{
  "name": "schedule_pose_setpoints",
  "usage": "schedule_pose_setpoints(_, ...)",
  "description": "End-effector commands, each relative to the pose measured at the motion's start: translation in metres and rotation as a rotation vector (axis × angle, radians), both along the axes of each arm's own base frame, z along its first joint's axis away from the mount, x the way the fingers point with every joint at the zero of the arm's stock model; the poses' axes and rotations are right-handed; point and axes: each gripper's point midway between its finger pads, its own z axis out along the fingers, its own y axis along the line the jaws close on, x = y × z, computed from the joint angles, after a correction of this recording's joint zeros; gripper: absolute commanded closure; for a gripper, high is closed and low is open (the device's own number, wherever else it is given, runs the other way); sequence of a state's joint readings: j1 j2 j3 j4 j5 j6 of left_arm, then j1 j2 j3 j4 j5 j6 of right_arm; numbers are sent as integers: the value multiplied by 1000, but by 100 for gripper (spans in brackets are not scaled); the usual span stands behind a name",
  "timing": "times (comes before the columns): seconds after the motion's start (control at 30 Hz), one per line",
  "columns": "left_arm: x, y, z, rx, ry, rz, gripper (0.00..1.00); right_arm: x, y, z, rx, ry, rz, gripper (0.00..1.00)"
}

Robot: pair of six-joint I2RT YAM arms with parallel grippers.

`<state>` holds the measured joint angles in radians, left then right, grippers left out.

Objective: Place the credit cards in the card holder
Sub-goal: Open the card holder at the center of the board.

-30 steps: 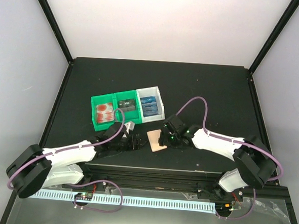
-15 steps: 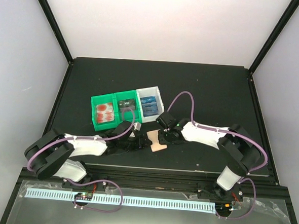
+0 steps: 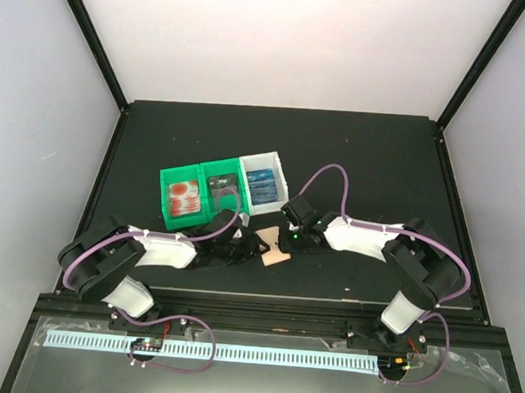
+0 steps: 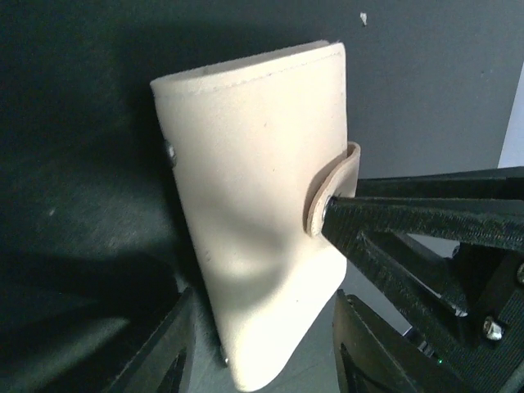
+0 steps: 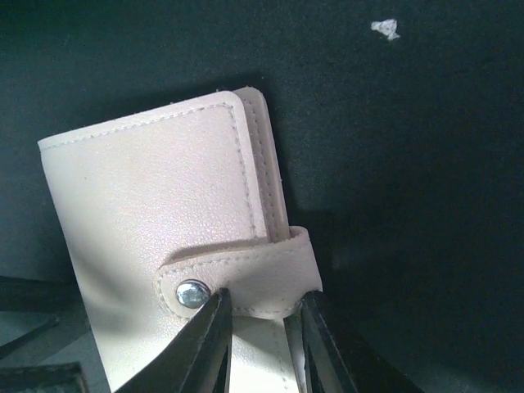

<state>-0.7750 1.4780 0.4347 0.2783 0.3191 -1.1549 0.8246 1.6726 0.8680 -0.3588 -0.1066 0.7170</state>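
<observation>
The card holder (image 4: 254, 221) lies closed on the counter (image 3: 363, 158), at 5 o'clock from the bins (image 3: 223, 192). The left fingers (image 4: 168, 348) straddle its lower end, spread apart. The right fingers (image 5: 217, 327) pinch its snap tab (image 5: 237, 282). The tab's underside is hidden.

It looks like a robot lab: a black counter (image 3: 363, 158) with plain white walls (image 3: 290, 42) around it and a black frame (image 3: 94, 39).

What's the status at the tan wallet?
Left gripper open, straddling the closed tan leather card holder. Right gripper pinching its snap tab. Cards untouched in the green and white bins.
</observation>
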Motion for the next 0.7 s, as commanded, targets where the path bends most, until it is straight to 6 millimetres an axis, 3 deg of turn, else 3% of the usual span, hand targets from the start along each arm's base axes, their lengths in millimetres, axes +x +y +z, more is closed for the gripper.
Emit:
schedule_pose_setpoints(0.0, 16, -15, 12, -35, -26, 31, 54, -22, -4, -25, 59, 125, 0, 74)
schedule_pose_setpoints(0.17, 19, -19, 16, -62, -55, 26, 55, -27, 1, -28, 122, 164, 2, 74)
schedule_pose_setpoints(0.3, 21, -28, 32, -135, -123, -11, 63, -27, 3, -26, 152, 163, 6, 73)
schedule_pose_setpoints(0.53, 23, -29, 44, -136, -203, -48, 93, -9, -8, -9, 65, 59, 3, 68)
schedule_pose_setpoints(0.67, 22, -26, 50, -110, -252, -77, 98, 4, -16, 14, 14, -19, -13, 57)
